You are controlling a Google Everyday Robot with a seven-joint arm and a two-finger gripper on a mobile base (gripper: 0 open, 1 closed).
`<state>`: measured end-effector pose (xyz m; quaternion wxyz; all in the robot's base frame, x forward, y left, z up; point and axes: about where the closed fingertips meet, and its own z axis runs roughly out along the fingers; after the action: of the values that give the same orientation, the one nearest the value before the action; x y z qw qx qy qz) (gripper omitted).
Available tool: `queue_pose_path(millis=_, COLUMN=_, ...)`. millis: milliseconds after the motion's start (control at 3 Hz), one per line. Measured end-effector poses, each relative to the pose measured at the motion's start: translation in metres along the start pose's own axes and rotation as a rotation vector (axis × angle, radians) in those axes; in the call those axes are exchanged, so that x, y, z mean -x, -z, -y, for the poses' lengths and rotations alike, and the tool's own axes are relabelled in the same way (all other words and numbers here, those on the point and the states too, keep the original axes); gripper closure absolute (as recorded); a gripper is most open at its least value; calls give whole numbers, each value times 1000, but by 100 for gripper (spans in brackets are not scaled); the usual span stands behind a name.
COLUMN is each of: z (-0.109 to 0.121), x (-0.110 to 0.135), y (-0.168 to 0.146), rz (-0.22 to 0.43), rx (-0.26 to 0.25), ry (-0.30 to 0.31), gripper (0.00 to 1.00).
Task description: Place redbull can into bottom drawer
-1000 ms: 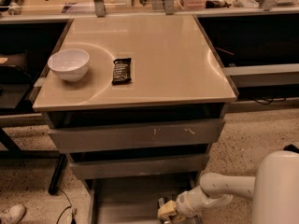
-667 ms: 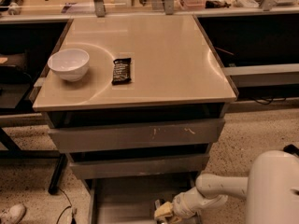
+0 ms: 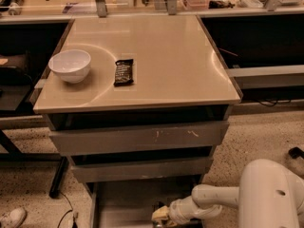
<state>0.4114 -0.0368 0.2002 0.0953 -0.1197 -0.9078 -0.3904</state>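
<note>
Arm stretched low, near horizontal; gripper at view's bottom centre.

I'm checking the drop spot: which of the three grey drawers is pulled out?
The bottom drawer: its tray juts out below the top drawer and middle drawer, whose fronts sit further back. The end effector is over its floor.

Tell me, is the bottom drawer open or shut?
Open. The bottom drawer has its grey floor sticking out below the middle drawer front, and the end effector reaches over it.
</note>
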Motion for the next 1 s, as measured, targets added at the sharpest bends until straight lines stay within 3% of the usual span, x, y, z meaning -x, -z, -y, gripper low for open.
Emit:
queue_pose_path(millis=333, z=14, x=12, y=-18, rz=50, rx=-22, ry=-45, gripper=100)
queue_pose_path(millis=1000, z=25, x=50, y=-31, rz=124, rx=-51, ry=-68, gripper=100)
